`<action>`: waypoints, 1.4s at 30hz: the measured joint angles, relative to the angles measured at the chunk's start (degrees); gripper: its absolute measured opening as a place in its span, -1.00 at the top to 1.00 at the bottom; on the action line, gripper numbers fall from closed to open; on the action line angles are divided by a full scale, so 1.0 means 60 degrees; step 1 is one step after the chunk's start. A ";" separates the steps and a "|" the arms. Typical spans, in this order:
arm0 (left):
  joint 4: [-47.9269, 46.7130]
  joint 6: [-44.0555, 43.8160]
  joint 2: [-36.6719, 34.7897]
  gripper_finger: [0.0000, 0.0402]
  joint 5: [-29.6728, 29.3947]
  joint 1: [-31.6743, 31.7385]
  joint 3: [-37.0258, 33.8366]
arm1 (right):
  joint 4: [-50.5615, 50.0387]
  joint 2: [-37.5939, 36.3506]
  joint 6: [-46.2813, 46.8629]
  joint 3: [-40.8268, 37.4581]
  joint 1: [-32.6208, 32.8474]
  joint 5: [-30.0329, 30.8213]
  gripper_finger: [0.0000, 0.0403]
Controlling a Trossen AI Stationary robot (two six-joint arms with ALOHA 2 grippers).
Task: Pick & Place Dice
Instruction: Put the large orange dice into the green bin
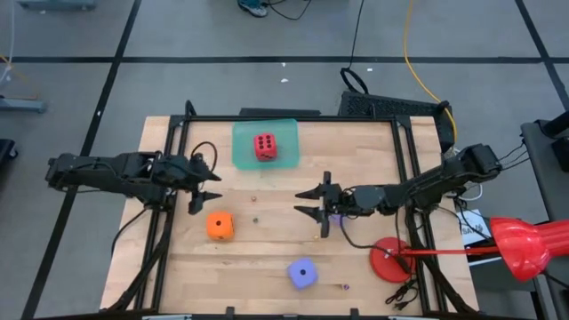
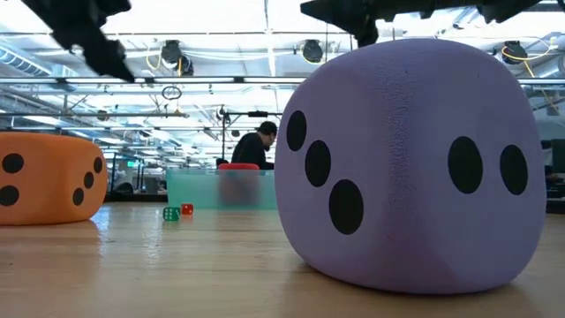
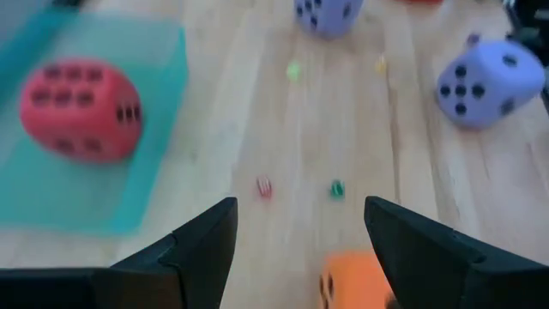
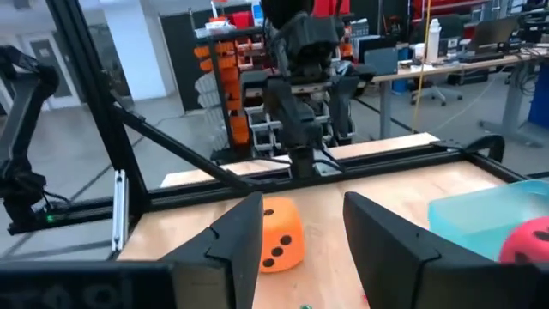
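Note:
A red die (image 1: 265, 147) sits on the teal tray (image 1: 240, 151) at the table's far middle. The orange die (image 1: 220, 225) rests on the wood at left of centre. My left gripper (image 1: 206, 190) hangs open just beyond it toward the far left, holding nothing; the left wrist view shows the orange die (image 3: 356, 279) low between its fingers. One purple die (image 1: 302, 274) lies near the front edge. Another purple die (image 3: 326, 13) lies at mid-table, below my right gripper (image 1: 311, 202). That gripper is held level and open, holding nothing, and faces the orange die (image 4: 276, 234).
Tiny dice lie on the wood between the grippers, a red one (image 3: 264, 187) and a green one (image 3: 336, 189). A red round base (image 1: 391, 260) stands at the near right. Black frame rails (image 1: 169, 222) run along the table's sides. A person (image 2: 256, 146) sits far behind the table.

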 joint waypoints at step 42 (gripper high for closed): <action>-0.1561 -0.6775 0.5181 -0.33 0.0407 -0.3790 -0.0772 | 0.1298 0.1782 0.0134 0.0871 0.0324 -0.1007 0.24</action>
